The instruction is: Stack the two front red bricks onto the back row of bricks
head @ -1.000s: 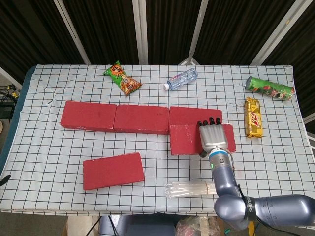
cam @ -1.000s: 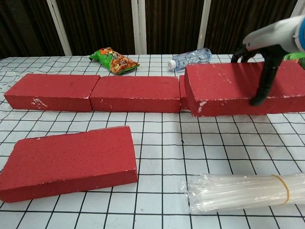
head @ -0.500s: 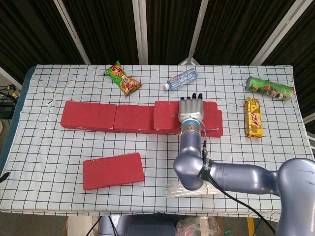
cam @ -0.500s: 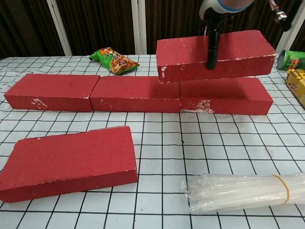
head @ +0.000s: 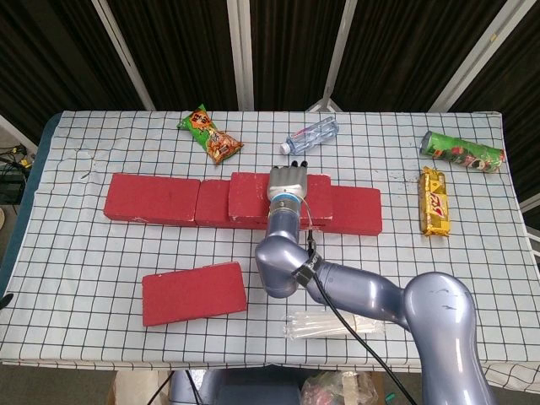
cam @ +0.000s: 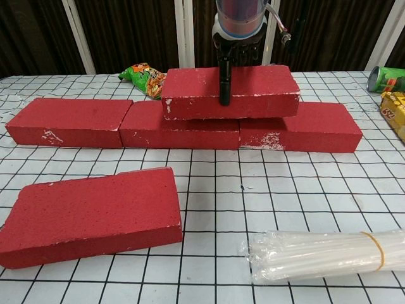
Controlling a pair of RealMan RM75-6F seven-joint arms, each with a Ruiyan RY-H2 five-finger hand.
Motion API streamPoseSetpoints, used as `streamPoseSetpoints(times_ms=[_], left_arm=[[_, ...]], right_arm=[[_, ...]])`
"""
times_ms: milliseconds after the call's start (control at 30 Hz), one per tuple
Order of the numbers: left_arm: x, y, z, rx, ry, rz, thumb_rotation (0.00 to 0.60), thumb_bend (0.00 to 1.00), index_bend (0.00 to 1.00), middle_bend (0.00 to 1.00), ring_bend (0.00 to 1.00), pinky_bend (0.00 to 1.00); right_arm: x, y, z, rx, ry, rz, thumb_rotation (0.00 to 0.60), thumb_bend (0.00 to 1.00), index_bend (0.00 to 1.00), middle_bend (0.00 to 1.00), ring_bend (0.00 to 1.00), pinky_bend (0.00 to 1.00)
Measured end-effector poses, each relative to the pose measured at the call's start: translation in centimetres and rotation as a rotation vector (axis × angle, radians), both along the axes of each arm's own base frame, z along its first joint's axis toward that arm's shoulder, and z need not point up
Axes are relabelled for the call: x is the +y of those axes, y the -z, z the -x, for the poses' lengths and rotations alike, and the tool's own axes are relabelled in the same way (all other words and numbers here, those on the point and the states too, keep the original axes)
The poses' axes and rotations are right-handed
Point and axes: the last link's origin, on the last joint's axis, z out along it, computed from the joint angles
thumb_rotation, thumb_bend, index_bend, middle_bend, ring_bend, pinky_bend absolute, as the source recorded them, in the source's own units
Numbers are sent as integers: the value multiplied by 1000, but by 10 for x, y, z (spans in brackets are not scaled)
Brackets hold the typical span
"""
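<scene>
Three red bricks form the back row: the left one (head: 152,198), the middle one (cam: 183,130) and the right one (cam: 310,126). My right hand (head: 288,181) grips a fourth red brick (cam: 196,92) from above, its thumb down the front face. That brick is level and straddles the seam between the middle and right bricks; whether it rests on them or hangs just above I cannot tell. Another red brick (head: 194,292) lies flat and slightly skewed at the front left. Of the left hand only a dark fingertip shows, at the left edge of the head view.
A snack bag (head: 210,135) and a water bottle (head: 310,136) lie behind the row. A green can (head: 461,150) and a yellow candy pack (head: 434,201) lie at the right. A bundle of clear straws (cam: 323,253) lies near the front edge.
My right hand lifted the brick from the table in front of the right back brick, carried it up and leftward, and now holds it low over the middle-right seam.
</scene>
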Motion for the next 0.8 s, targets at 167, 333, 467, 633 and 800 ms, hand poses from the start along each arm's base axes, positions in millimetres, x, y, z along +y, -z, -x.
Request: streamPoseSetpoints(times_ms=[167,333,467,633,800], left_arm=[[1,-1,1,0,-5,-9,600,0,139,0,0,0],[2,-2,2,-2,-8,-13,600,0,139,0,0,0],[2,-4,3,-2,-9,-19,600,0,139,0,0,0],[2,-4,3,-1,-11,-20,600,0,139,0,0,0],[2,-3,3,2,-15,-20,600,0,139,0,0,0]], right_arm=[[-4,10,-6,-2,1,-4,600,132,375,266,48,0],[-7,17,-9,4,-3,-5,600,133,375,266,48,0],[-9,21,-7,14,1,-1,600,133,375,266,48,0],[-11,23,-6,4,4,-1,600,132,375,266,48,0],[-14,24,-6,6,2,3,600,133,375,266,48,0]])
